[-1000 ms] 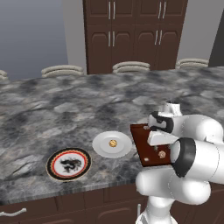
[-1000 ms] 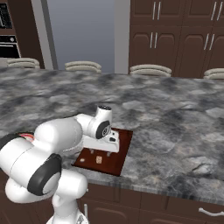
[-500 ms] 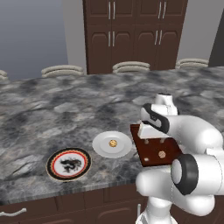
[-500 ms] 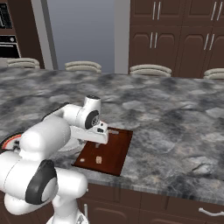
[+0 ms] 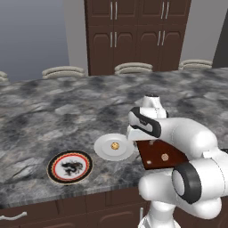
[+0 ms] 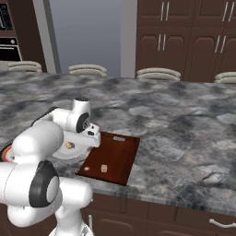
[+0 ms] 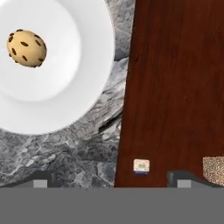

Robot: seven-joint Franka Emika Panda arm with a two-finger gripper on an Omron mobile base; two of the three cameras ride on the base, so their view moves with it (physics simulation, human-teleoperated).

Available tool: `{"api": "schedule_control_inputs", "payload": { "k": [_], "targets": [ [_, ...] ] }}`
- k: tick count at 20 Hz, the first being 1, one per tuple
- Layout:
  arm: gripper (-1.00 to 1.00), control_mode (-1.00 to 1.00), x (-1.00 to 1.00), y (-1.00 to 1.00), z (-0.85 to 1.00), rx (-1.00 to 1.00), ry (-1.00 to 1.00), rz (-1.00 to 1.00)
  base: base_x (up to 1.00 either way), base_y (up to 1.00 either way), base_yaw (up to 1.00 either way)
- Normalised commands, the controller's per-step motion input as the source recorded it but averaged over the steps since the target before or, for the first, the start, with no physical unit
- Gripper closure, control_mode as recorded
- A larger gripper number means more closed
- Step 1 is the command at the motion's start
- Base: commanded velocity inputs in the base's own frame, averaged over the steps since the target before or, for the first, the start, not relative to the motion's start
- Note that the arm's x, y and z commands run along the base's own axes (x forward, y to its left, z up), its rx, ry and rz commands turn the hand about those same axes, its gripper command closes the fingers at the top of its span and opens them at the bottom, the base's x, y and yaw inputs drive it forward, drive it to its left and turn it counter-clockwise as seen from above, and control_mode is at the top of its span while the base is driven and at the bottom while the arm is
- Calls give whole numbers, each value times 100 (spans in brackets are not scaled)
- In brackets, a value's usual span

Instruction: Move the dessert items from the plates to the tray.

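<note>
Hand view first: a golden cookie (image 7: 26,48) dotted with dark chips is seen lying on the white plate (image 7: 78,87), near its middle, untouched. Just beside the plate, across a narrow strip of grey marble counter (image 7: 65,153), the tray (image 7: 175,87) is laid out, its dark reddish wood running up the right side of the view. On the tray, near its lower edge, a small pale square piece (image 7: 141,166) is spotted, and at the far lower right a speckled brownish piece (image 7: 214,169) is cut off by the frame. The two finger tips (image 7: 40,180) are seen spread wide apart at the bottom, one over the counter and one over the tray, with nothing held between them.

From the left base view, the cookie (image 5: 115,145) is placed at the middle of the white plate (image 5: 104,149), and a small round tan piece (image 5: 164,156) is picked out on the tray (image 5: 156,151), which sits just right of the plate. The hand is partly masked by the arm there. Farther left, well apart from the tray, the patterned plate (image 5: 70,166) with its black rim, red ring and dark motif is seen near the counter's (image 5: 53,116) front edge.

From the right base view, the gripper (image 6: 92,138) is held above the gap between white plate (image 6: 69,151) and tray (image 6: 115,154); a handle slot (image 6: 119,138) is noted at the tray's far end, and a pale piece (image 6: 104,168) near its front.
</note>
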Motion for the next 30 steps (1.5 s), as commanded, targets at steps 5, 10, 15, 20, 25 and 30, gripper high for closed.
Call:
{"api": "schedule_control_inputs", "payload": {
  "k": [5, 10, 15, 20, 25, 30],
  "targets": [
    [-100, -100, 30, 47, 0, 0, 0, 0, 0, 0, 0],
    [-100, -100, 41, 36, 0, 0, 0, 0, 0, 0, 0],
    [-100, -100, 31, 18, -2, 0, 0, 0, 0, 0, 0],
    [-100, -100, 14, 35, -9, -2, 0, 0, 0, 0, 0],
    [-100, -100, 26, 38, -13, -4, 0, 0, 0, 0, 0],
    [-100, -100, 23, 14, -11, -1, 0, 0, 0, 0, 0]
  ]
}}
